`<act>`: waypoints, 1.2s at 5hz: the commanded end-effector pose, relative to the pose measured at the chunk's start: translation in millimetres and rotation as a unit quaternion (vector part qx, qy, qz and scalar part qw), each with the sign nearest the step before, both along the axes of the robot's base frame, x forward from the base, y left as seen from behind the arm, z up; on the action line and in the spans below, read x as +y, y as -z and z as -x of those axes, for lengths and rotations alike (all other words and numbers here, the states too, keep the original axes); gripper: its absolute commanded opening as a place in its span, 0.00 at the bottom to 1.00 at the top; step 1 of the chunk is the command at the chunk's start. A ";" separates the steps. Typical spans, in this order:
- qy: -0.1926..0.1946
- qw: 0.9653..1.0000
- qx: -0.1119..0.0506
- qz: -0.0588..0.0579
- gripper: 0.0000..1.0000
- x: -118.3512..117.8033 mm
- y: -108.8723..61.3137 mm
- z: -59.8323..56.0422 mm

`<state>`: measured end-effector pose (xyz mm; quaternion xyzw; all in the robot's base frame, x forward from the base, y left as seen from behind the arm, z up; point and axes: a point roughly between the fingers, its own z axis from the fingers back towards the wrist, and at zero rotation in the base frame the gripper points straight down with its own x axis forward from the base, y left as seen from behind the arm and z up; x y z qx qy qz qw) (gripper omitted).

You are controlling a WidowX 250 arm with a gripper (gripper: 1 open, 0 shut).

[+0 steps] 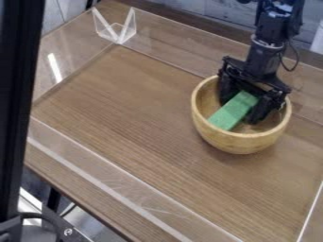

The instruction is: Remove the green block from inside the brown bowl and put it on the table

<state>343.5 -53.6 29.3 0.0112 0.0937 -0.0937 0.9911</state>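
The green block (232, 112) lies tilted inside the brown bowl (217, 136), which stands at the right side of the table (139, 132). My black gripper (251, 98) points down into the bowl, open, with one finger on each side of the block's upper end. Its left tip is partly hidden behind the block. Whether the fingers touch the block cannot be told.
Low clear acrylic walls (76, 161) edge the tabletop. A clear bracket (116, 26) stands at the far back corner. A dark post (15, 104) runs down the left of the view. Bare wood spreads left of the bowl.
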 end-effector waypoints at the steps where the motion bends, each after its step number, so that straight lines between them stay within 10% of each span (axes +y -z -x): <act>1: 0.008 1.000 -0.024 0.005 1.00 -1.5 -5.2 -10.8; 6: 0.011 1.000 -0.018 0.012 1.00 -3.2 15.7 -16.6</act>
